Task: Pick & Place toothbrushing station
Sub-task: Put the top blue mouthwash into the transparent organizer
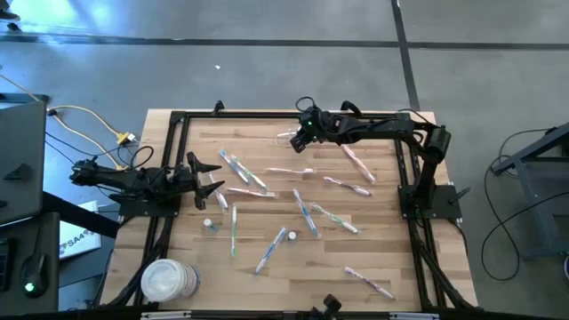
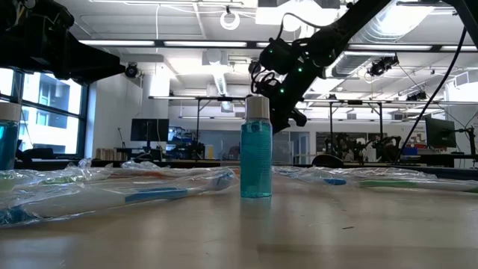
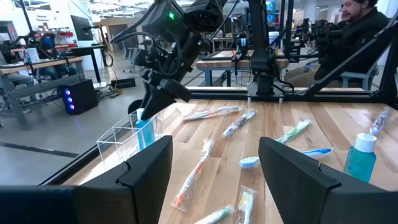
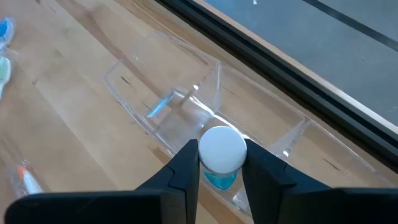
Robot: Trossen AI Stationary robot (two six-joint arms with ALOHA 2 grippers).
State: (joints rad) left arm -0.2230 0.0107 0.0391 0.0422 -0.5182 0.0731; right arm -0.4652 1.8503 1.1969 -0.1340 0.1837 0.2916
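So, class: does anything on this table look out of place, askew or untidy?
Yes. The wrapped toothbrushes lie scattered at all angles across the table instead of being sorted. The clear organizer at the far edge looks nearly empty. The right pincer holds a blue bottle above it.

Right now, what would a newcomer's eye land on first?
The right gripper at the table's far edge, shut on a white-capped blue bottle above a clear plastic organizer. Then the wrapped toothbrushes scattered across the wooden table, and a second blue bottle standing upright. The left gripper waits open at the left.
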